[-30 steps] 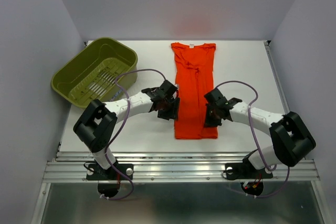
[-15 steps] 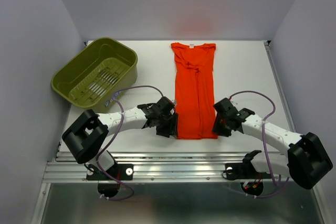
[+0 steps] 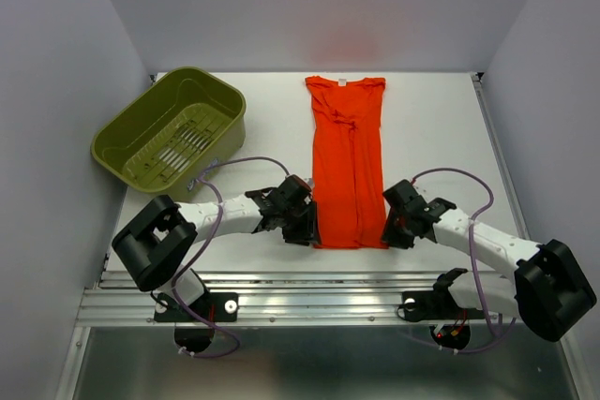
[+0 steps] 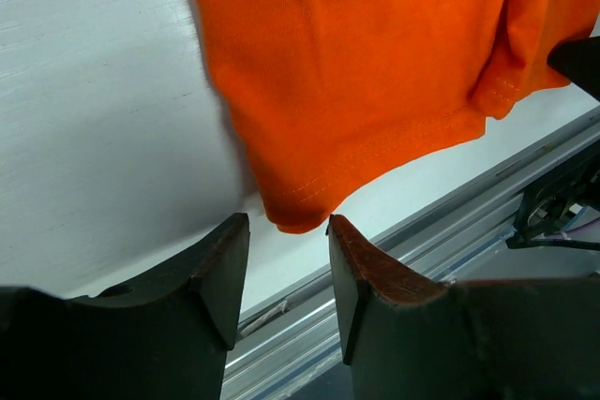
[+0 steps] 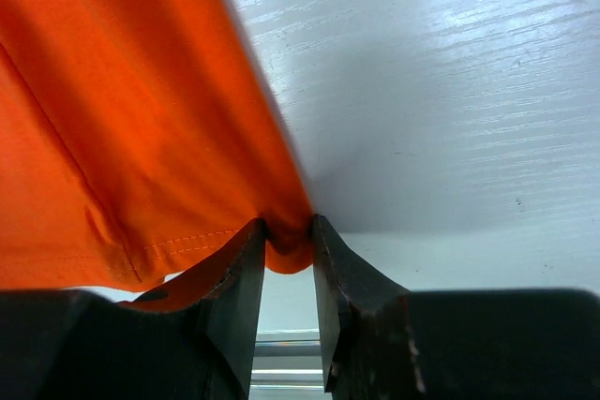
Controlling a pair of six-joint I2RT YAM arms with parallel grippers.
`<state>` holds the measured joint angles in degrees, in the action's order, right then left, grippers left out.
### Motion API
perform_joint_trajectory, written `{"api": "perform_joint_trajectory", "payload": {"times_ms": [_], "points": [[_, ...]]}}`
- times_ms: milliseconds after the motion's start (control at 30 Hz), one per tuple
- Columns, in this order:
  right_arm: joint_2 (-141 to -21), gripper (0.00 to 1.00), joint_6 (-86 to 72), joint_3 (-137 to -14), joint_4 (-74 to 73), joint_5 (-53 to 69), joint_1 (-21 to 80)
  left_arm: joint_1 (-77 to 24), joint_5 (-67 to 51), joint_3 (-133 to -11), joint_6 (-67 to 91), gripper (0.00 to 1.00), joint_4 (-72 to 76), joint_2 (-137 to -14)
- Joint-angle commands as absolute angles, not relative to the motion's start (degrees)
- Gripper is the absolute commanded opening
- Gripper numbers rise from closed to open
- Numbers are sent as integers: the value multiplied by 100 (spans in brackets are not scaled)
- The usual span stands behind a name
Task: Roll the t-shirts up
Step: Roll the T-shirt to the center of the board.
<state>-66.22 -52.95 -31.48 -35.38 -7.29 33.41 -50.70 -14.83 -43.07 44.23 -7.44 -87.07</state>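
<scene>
The orange-red t-shirt (image 3: 348, 161) lies flat on the white table, folded lengthwise into a long narrow strip, collar at the far end. My left gripper (image 3: 307, 231) is at its near left corner. In the left wrist view the gripper (image 4: 286, 227) is open, and the hem corner of the t-shirt (image 4: 356, 63) lies just ahead of the fingertips. My right gripper (image 3: 389, 231) is at the near right corner. In the right wrist view the gripper (image 5: 289, 231) is still slightly open around the t-shirt's (image 5: 122, 119) hem corner.
An olive-green slotted basket (image 3: 169, 128) stands tilted at the far left of the table. An aluminium rail (image 3: 319, 292) runs along the near edge, close behind both grippers. Grey walls enclose the table on three sides.
Both grippers moved toward the near edge along the t-shirt's sides to its bottom corners. In the last half second they barely moved.
</scene>
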Motion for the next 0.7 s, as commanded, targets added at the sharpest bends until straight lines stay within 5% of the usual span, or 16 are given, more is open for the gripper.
{"api": "perform_joint_trajectory", "payload": {"times_ms": [0, 267, 333, 367, 667], "points": [[-6504, 31, -5388, -3059, -3419, -703, 3366, -5115, -1494, -4236, 4535, 46, -554, -8771], [-6513, 16, -5300, -3120, -3516, -826, 3366, -5115, -1485, -4271, 4553, 27, -554, -8842], [-6504, 10, -5291, -3138, -3524, -844, 3366, -5115, -1485, -4306, 4535, 15, -554, -8850], [-6504, 6, -5282, -3155, -3533, -844, 3366, -5115, -1538, -4324, 4518, 0, -554, -8868], [-6311, 1, -5265, -3585, -3884, -1239, 3366, -5107, -1328, -4657, 4500, 0, -940, -8745]]}}
